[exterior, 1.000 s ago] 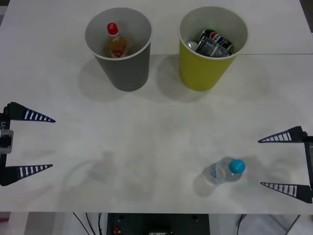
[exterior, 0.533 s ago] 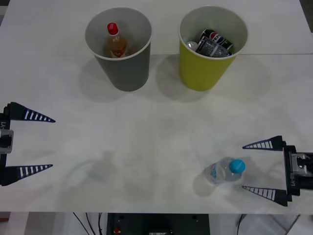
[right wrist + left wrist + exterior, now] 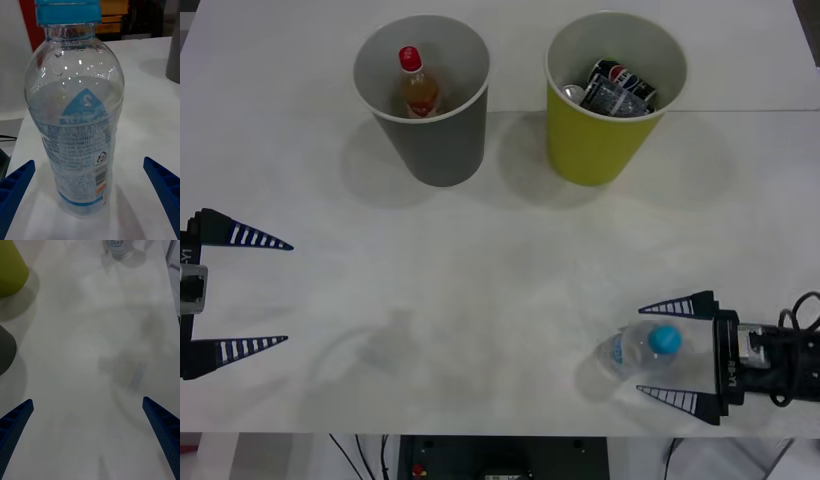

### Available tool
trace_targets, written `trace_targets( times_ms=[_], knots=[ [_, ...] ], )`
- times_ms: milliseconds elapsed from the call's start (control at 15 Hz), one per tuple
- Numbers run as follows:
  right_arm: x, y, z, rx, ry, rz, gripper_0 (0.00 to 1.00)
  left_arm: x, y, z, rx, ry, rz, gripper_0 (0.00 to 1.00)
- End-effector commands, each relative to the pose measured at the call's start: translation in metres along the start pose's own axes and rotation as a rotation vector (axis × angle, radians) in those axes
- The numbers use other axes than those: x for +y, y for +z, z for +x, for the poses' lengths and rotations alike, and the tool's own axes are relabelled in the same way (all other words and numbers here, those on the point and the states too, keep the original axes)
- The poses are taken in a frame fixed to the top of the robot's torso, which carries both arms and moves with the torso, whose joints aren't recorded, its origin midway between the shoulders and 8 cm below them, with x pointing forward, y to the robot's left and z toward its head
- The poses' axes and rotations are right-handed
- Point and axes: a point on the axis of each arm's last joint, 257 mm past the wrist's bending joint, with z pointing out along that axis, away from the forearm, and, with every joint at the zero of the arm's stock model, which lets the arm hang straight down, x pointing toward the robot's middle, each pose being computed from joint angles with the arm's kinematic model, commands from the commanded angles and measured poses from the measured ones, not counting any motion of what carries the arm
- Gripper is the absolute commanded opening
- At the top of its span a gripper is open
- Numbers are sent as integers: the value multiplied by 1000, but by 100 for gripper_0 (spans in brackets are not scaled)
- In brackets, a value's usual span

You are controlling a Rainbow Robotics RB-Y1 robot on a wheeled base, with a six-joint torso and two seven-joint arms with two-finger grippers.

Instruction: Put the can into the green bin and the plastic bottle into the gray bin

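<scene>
The clear plastic bottle (image 3: 635, 352) with a light blue cap stands upright near the table's front edge, right of centre. My right gripper (image 3: 640, 349) is open and reaches in from the right, one finger on each side of the bottle, not touching it. In the right wrist view the bottle (image 3: 75, 123) stands close between the spread blue fingers (image 3: 165, 183). Cans (image 3: 620, 85) lie inside the green bin (image 3: 600, 150) at the back right. The gray bin (image 3: 442, 150) stands to its left. My left gripper (image 3: 288, 293) hangs open at the left edge.
An orange-liquid bottle with a red cap (image 3: 414, 82) stands inside the gray bin. The left wrist view shows white table (image 3: 93, 333) between the fingers, with the green bin (image 3: 9, 270), the gray bin (image 3: 5, 348) and the bottle (image 3: 120, 247) farther off.
My right gripper has moved left from the table's right edge until its open fingers straddle the plastic bottle. The bottle and the left arm have not moved.
</scene>
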Motion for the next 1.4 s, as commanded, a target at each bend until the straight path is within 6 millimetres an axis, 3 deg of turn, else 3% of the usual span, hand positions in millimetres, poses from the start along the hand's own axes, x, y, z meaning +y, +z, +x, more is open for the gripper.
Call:
trace_targets(
  times_ms=[67,400,467,600,1200,1400],
  knots=[
    [5,15,-1,-30,12,-5,100,0,0,0,0,0,0,100],
    [10,28,-5,-60,16,-11,100,0,0,0,0,0,0,100],
    [8,30,-6,-63,11,-10,96,0,0,0,0,0,0,100],
    [9,32,-7,-67,8,-12,0,0,0,0,0,0,0,100],
    [9,33,-8,-71,26,-11,0,0,0,0,0,0,0,100],
    [7,30,-17,-66,59,-21,0,0,0,0,0,0,0,100]
  ],
)
